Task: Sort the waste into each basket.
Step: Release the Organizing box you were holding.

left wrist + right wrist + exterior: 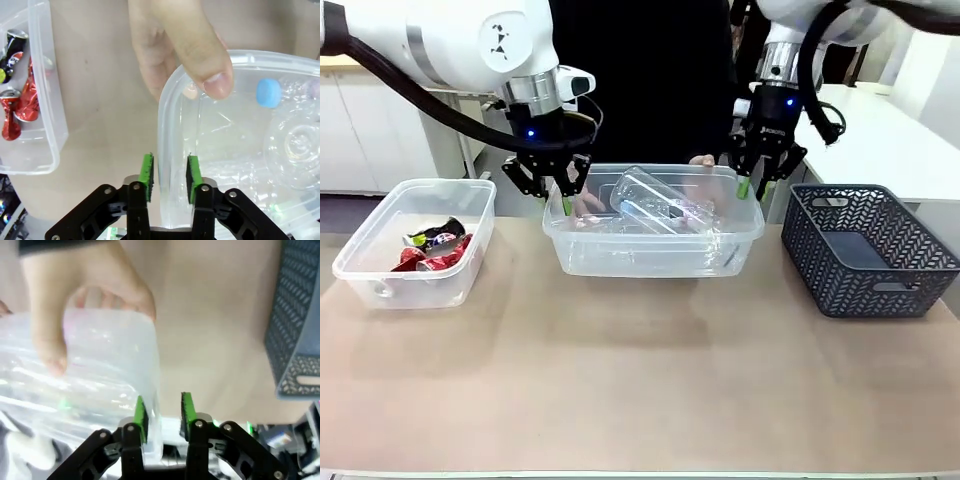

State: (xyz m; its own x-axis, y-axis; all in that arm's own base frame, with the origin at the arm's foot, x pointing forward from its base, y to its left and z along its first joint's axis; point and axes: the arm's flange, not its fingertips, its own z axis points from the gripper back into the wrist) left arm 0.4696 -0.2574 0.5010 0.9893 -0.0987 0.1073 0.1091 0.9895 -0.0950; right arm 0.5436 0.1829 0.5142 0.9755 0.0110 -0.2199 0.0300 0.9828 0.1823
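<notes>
L gripper [169, 172] astride tub [650, 262] rim, R gripper [161, 412] too (hands holding)

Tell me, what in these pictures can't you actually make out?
- Front view: the person's hands behind the middle tub, blurred by its wall and the clear bottles.
- Left wrist view: whether the left gripper presses the tub rim; gaps look slim.
- Right wrist view: the tub's contents, blurred by glare.
- Front view: print on the red cans, too small.

Both arms reach down side by side, the left gripper [565, 193] and the right gripper [752, 180] pointing downward, each with its green-padded fingers [147, 170] slightly parted. The person's hand [175, 42] grips nearby.
</notes>
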